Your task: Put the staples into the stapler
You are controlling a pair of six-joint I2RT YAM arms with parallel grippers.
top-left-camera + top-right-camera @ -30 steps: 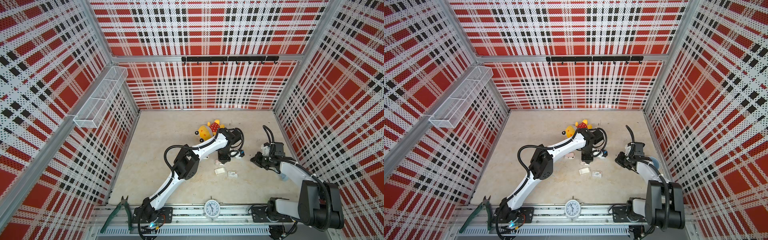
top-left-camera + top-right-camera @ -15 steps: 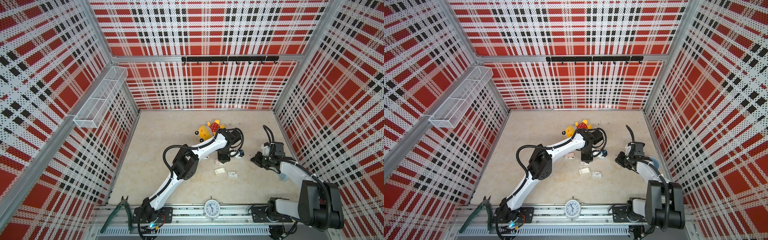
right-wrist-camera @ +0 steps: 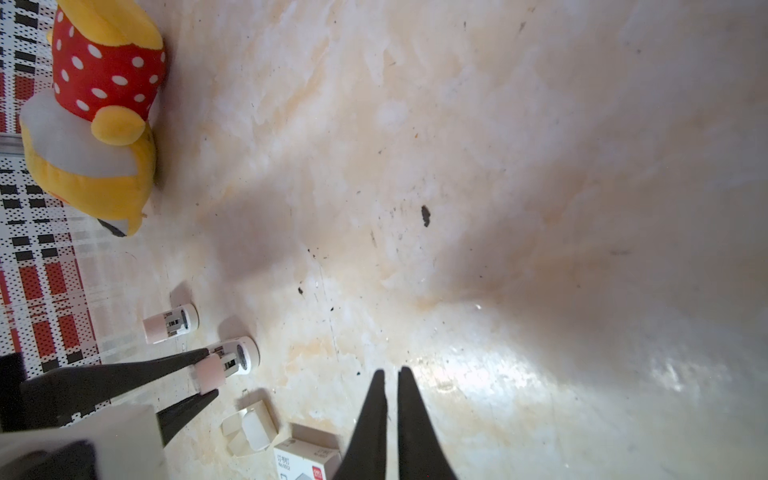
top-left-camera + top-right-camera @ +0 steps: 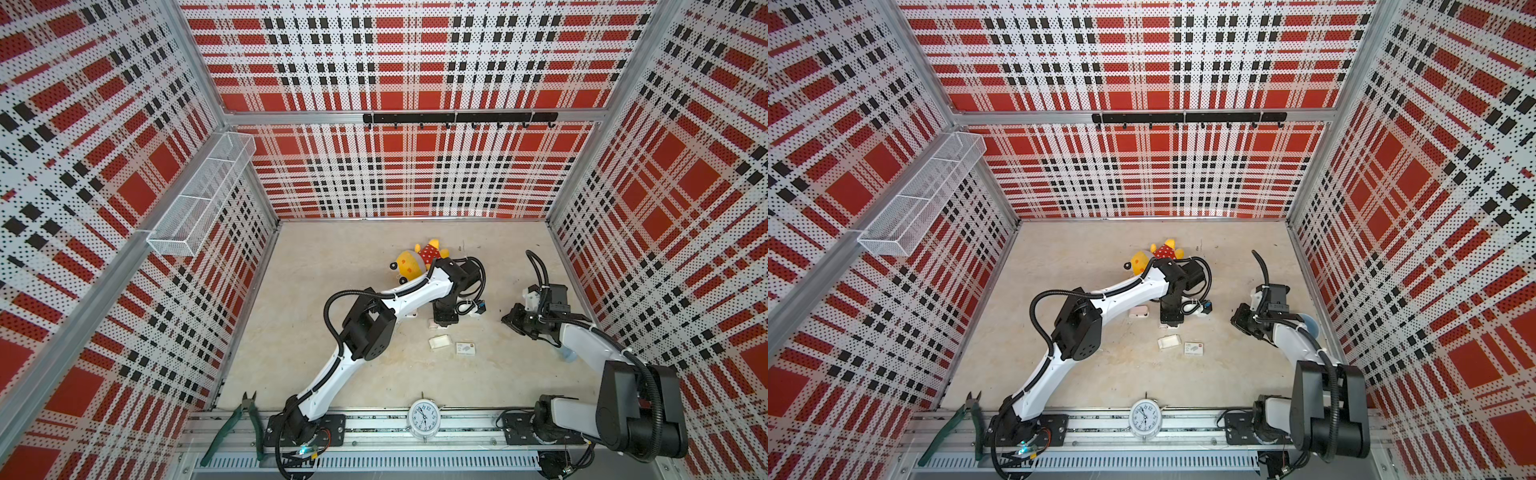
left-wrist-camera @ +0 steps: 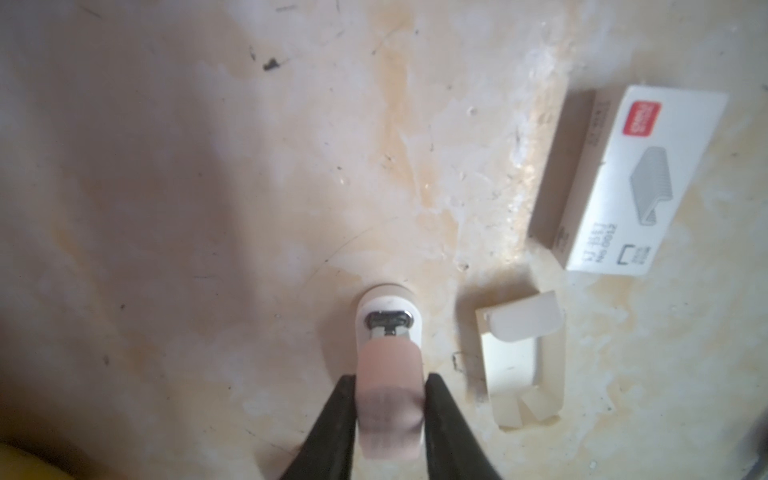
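Note:
A small pink-and-white stapler (image 5: pixel 388 353) sits between the black fingers of my left gripper (image 5: pixel 390 382), which is opening around its pink top. Its white nose, with a dark metal slot, lies level, the slot facing up. The right wrist view shows the same fingers around this stapler (image 3: pixel 232 359). Another pink-and-white stapler (image 3: pixel 170 324) lies loose nearby and shows in a top view (image 4: pixel 1139 311). No strip of staples shows clearly. My right gripper (image 3: pixel 390 374) is shut and empty, apart from everything, to the right in both top views (image 4: pixel 510 320).
A white staple box (image 5: pixel 640 178) and its open empty inner tray (image 5: pixel 519 361) lie close by the stapler at my left gripper. A yellow plush toy (image 4: pixel 415 262) lies behind the left arm. An alarm clock (image 4: pixel 422 417) and green pliers (image 4: pixel 237 424) sit at the front rail.

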